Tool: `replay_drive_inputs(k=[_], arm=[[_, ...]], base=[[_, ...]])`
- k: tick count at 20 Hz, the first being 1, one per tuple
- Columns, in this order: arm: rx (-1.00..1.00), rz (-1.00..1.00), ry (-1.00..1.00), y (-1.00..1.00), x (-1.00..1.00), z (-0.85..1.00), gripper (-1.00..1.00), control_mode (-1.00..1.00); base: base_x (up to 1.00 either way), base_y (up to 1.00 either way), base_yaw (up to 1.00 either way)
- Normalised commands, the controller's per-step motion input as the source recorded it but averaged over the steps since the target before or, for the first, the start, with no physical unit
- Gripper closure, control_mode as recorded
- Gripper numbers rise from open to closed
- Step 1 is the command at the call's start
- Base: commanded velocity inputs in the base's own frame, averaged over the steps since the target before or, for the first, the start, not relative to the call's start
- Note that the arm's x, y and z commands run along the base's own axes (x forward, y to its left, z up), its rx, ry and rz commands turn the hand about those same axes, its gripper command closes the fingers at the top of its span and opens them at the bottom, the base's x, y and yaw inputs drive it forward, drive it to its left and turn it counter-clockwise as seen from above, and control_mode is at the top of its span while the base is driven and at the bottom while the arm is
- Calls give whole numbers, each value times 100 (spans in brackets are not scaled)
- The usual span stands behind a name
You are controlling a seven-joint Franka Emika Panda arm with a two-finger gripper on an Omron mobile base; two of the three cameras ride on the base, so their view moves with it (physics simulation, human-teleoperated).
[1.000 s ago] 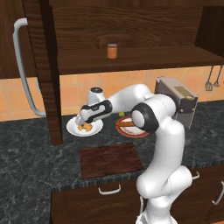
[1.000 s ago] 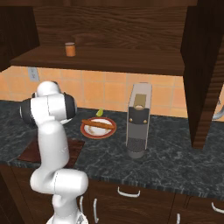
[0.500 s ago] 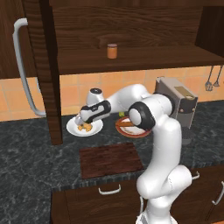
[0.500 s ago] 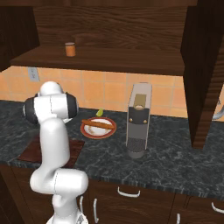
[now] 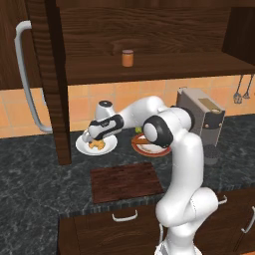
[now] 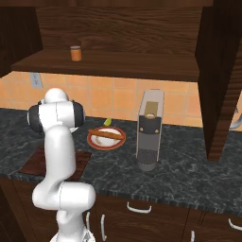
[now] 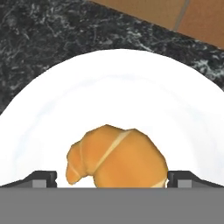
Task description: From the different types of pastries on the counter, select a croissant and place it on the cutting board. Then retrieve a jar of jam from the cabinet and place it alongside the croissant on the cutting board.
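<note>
Two cameras sit behind the arm, left and right, looking forward and down from some way back. Both take in the desk (image 5: 40,179), the cutting board (image 5: 124,182) and the shelf (image 6: 118,64). The hand camera looks close down on the white plate (image 7: 109,96).

White arm (image 5: 174,149) reaching forward and left, tool (image 5: 90,139) angled downward, jaws spread wide

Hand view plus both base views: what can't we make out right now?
- Croissant, hand view: lower edge cut off at the bottom, so finger contact unclear.
- Gripper, left base view: fingertips merge with the white plate; too small to judge.
- Cutting board, right base view: the arm covers its middle.
- Jar of jam: too small to read any label.
</note>
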Motion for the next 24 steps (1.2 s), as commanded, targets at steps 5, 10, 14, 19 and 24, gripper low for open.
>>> replay_drive_inputs(k=[5, 10, 14, 19, 24], arm=[[0, 1, 0, 0, 2, -10, -100, -100], [0, 5, 0, 0, 8, -17, -100, -100], [0, 0, 0, 0, 30, 0, -100, -100], [-1, 3, 0, 0, 11, -15, -100, -100], [-4, 11, 0, 0, 0, -21, -100, -100]], base=[[0, 0, 0], [0, 0, 0], [0, 0, 0], [0, 0, 0], [0, 0, 0]])
